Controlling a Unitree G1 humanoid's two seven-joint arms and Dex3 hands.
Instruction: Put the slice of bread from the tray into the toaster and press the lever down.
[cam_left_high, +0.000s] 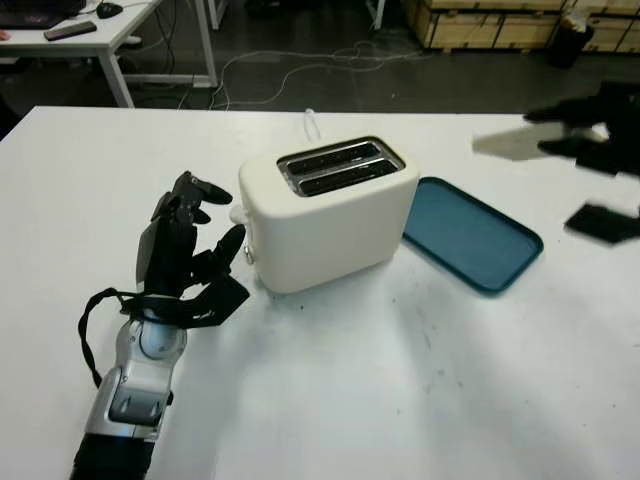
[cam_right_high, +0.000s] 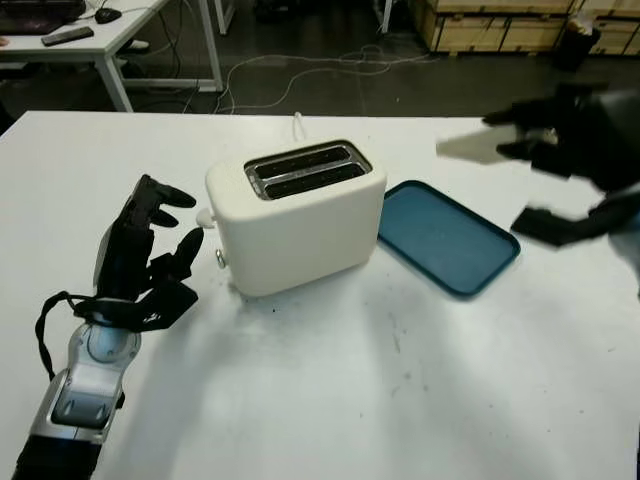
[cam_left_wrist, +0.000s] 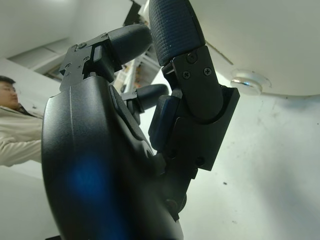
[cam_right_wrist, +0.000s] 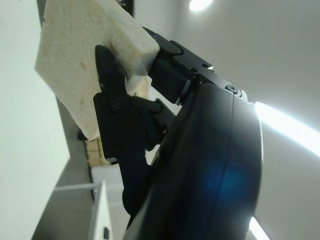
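Right hand (cam_right_high: 570, 135) fingers (cam_right_wrist: 112, 100) clamp the slice of bread (cam_right_high: 475, 148), held in the air above and beyond the blue tray (cam_right_high: 445, 238) (no writing legible anywhere). Left hand (cam_right_high: 140, 255) open, just beside the white toaster (cam_right_high: 295, 215) near its lever (cam_right_high: 206, 217). All on the white counter (cam_right_high: 350, 400); cables (cam_right_high: 300, 65) on the floor behind.

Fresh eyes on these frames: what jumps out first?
The cream two-slot toaster stands mid-table with both slots empty. The right hand is raised off the table beyond the empty teal plastic tray, gripping the pale bread slice. The left hand is open, upright beside the toaster's lever end.
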